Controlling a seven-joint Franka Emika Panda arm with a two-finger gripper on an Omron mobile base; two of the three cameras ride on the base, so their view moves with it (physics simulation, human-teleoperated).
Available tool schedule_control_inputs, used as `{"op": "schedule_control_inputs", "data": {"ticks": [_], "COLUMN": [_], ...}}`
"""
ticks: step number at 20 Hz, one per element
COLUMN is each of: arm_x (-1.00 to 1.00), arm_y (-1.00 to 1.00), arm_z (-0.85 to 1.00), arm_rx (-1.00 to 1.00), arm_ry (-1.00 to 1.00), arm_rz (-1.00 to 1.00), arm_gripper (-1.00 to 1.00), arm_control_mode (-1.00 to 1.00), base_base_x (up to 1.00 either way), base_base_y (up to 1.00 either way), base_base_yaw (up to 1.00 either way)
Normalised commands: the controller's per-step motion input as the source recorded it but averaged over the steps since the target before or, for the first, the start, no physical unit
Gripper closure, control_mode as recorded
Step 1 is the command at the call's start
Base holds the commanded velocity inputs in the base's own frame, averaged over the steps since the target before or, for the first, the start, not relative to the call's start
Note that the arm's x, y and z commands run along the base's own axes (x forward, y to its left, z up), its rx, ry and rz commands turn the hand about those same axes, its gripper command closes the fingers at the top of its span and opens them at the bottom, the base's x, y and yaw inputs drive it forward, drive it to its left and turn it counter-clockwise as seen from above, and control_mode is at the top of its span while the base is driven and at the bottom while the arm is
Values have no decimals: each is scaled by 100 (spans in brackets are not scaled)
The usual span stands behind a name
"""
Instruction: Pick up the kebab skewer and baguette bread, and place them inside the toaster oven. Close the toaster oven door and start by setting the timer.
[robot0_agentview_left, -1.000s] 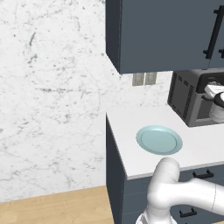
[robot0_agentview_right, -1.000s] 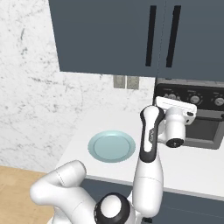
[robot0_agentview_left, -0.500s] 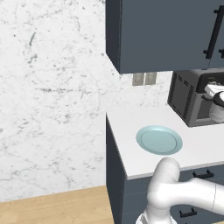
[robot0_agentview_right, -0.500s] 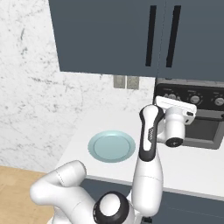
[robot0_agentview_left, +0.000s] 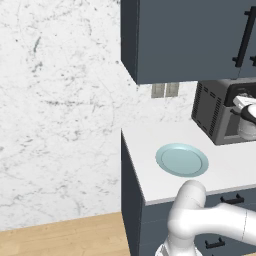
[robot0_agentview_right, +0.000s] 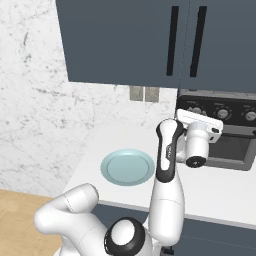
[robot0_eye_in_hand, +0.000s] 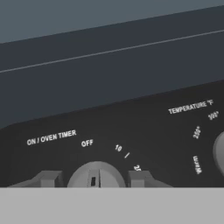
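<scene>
Nearest, the gripper (robot0_eye_in_hand: 95, 179) sits narrowly closed around the timer (robot0_eye_in_hand: 96, 176), one finger on each side of the knob, on the toaster oven (robot0_agentview_right: 220, 131); farther left on the counter (robot0_agentview_left: 150, 170) lies a pale blue plate (robot0_agentview_left: 182, 160).

bare blue plate (robot0_agentview_left: 182, 160) — beside toaster oven (robot0_agentview_left: 219, 111)

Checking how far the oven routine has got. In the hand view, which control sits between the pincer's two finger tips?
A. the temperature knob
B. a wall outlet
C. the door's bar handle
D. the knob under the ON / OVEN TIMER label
D: the pincer straddles the timer, the round knob right below the ON / OVEN TIMER lettering and its OFF mark, while the temperature knob lies off at the right edge.
</scene>
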Motion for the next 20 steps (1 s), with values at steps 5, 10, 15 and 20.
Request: {"op": "schedule_control_inputs", "data": {"ticks": [5,10,15,20], "arm_x": [5,0,0,2], "arm_y": [0,0,0,0], "arm_z": [1,3,5,5], "arm_rx": [11,12,12,12], "arm_ry": [0,0,0,0], "arm_rz": [-5,0,0,0], "arm_gripper": [100,100,100,100], "arm_control_mode": [-100,-100,-100,-100], "base_base_x": [0,0,0,0], "base_base_y": [0,0,0,0], "base_base_yaw": [0,0,0,0]}}
